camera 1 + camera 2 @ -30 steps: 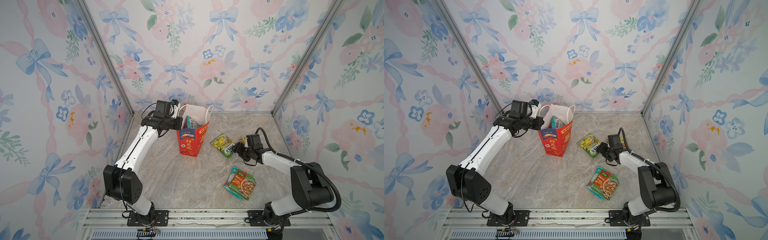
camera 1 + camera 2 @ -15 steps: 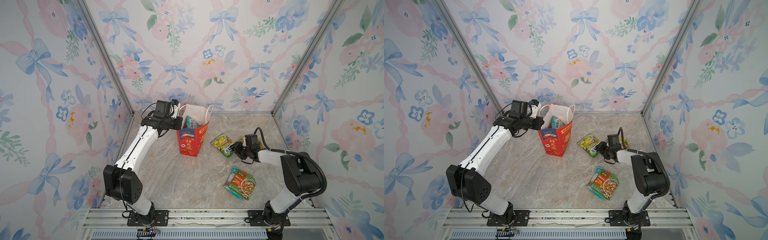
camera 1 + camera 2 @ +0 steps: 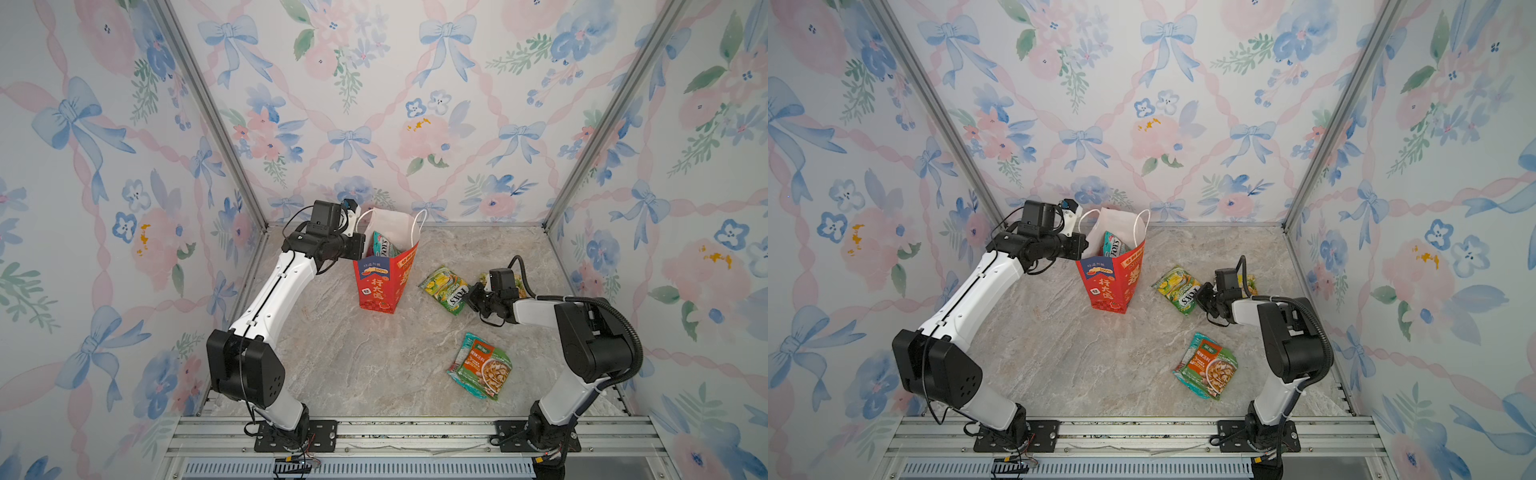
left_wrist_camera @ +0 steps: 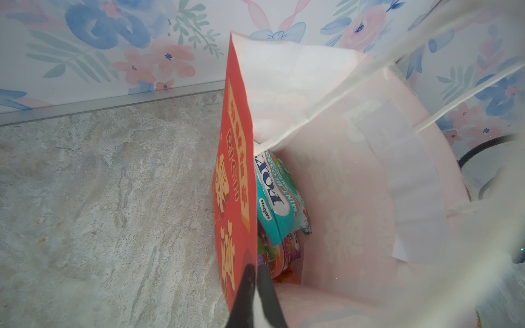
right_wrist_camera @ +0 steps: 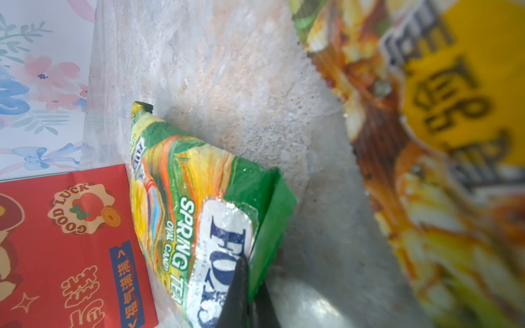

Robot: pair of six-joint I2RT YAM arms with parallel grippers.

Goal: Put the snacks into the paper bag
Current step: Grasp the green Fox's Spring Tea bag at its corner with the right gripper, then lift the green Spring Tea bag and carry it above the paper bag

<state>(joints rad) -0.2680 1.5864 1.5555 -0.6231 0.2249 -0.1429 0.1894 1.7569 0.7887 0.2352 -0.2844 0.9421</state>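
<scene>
My left claw [image 4: 253,286] pinches the tall red paper bag [image 3: 380,278] rim to keep it open, while my right claw [image 5: 247,286] is clamped on the crinkly yellow-green FOX'S candy packet [image 5: 181,204] lying on the marble worktop [image 3: 353,357] beside it

- A grey marbled stone-look surface [image 3: 374,353] fills the enclosure's base.
- Floral wallpaper walls [image 3: 374,104] with blue bows and pink ribbons rise on three sides.
- A ribbed aluminium rail [image 3: 415,432] runs along the surface's near edge.
</scene>
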